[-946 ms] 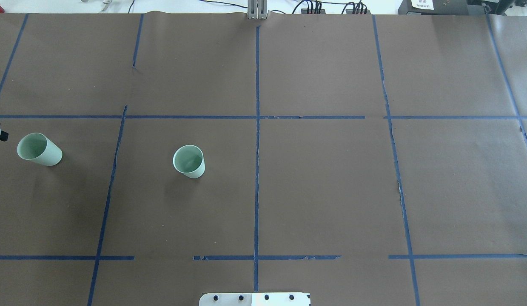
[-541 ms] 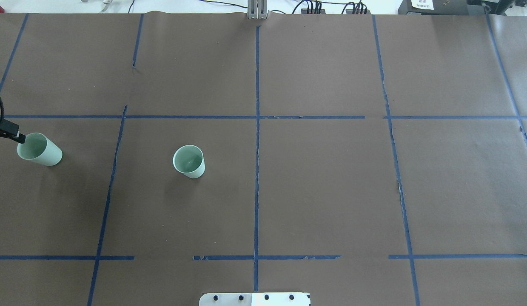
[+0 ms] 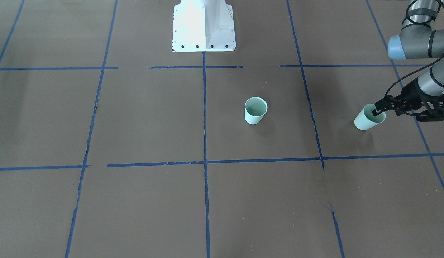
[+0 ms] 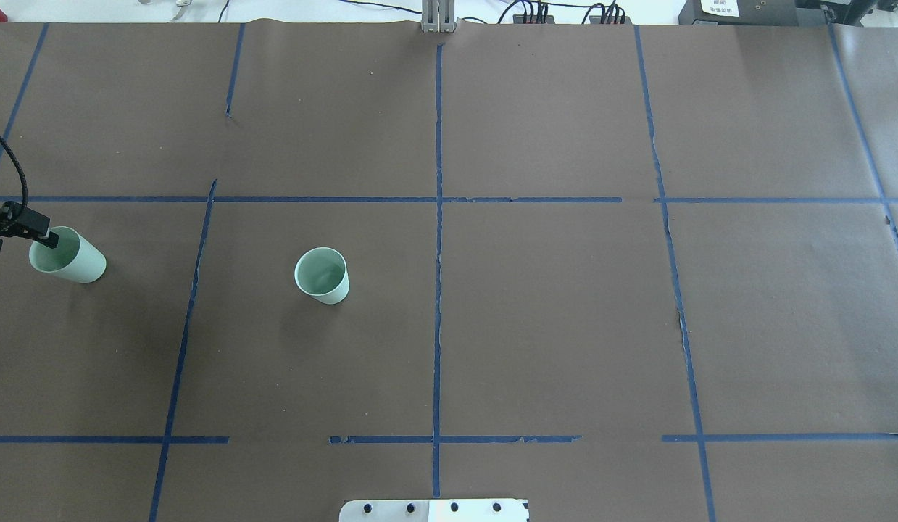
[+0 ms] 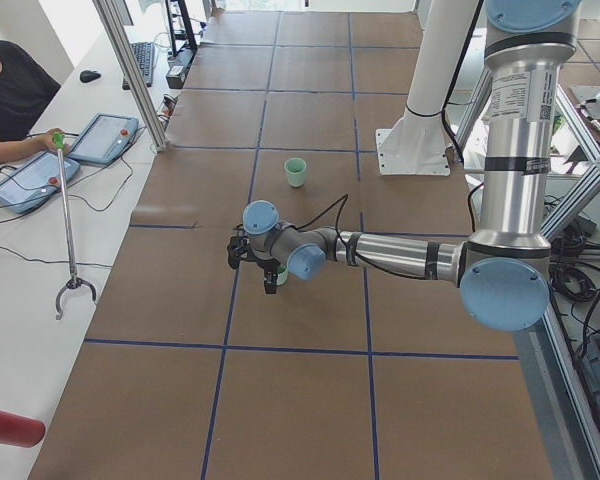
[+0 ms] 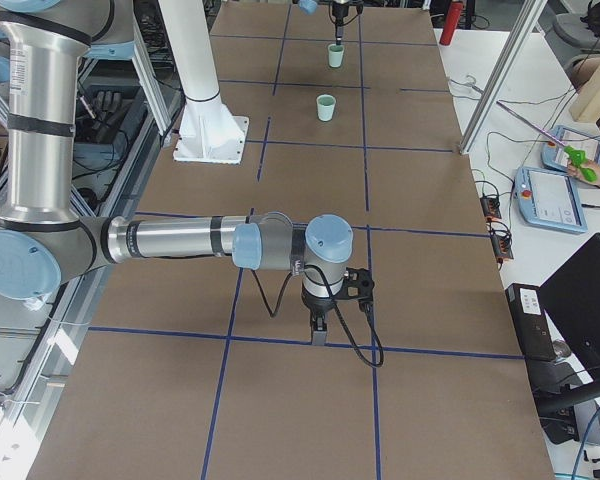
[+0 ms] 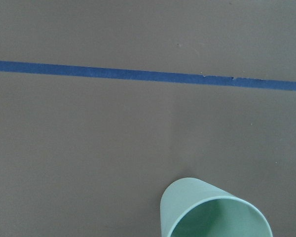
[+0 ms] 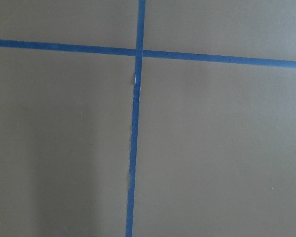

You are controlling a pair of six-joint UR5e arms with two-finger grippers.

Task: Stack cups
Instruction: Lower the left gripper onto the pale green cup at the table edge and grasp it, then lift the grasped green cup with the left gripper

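Note:
Two pale mint-green cups stand upright on the brown table cover. One cup (image 4: 322,275) (image 3: 256,110) is left of centre. The other cup (image 4: 72,259) (image 3: 365,121) is at the far left, and its rim shows at the bottom of the left wrist view (image 7: 214,212). My left gripper (image 4: 34,233) (image 3: 382,109) points down at this cup's outer rim. Its jaws look open, with one fingertip (image 4: 48,237) over the cup's mouth. My right gripper (image 6: 319,335) hangs high over bare table far to the right. It is open.
Blue tape lines (image 4: 438,217) divide the table into squares. The white robot base plate (image 3: 204,25) sits at the near edge. Operators' tablets (image 5: 40,170) lie on the white side table beyond the far edge, where a hand holds a grabber stick.
My left gripper has come in from the view's left edge and moved right to the rim of the far-left cup. Both cups stand where they were.

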